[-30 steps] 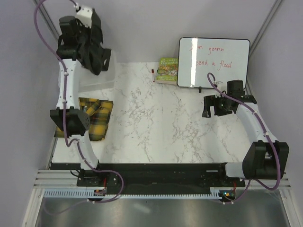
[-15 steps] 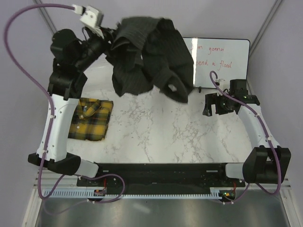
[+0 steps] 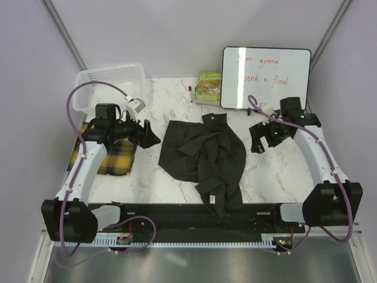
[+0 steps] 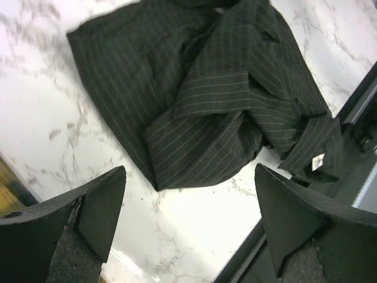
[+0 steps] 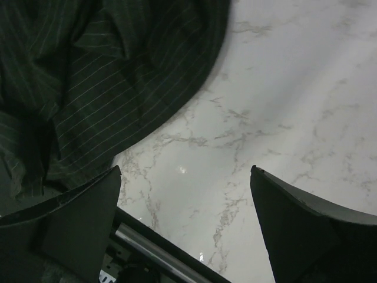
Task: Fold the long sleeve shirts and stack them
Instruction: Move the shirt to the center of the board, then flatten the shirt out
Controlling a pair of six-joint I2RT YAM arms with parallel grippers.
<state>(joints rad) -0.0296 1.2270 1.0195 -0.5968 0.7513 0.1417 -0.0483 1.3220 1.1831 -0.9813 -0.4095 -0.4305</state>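
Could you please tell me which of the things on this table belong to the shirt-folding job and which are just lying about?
Part of the job:
- crumpled dark pinstriped cloth shirt, mid-table
- folded yellow-and-black plaid flannel shirt, left side
- white plastic mesh basket

Just lying about:
- green paperback book
- white rectangular whiteboard with red writing
- small red marker

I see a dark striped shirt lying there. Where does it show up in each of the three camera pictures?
Top external: the dark striped shirt lies crumpled at the table's centre.
Left wrist: the shirt fills the upper middle.
Right wrist: the shirt is in the upper left corner.
Shared landmark: the white marble tabletop beneath it.
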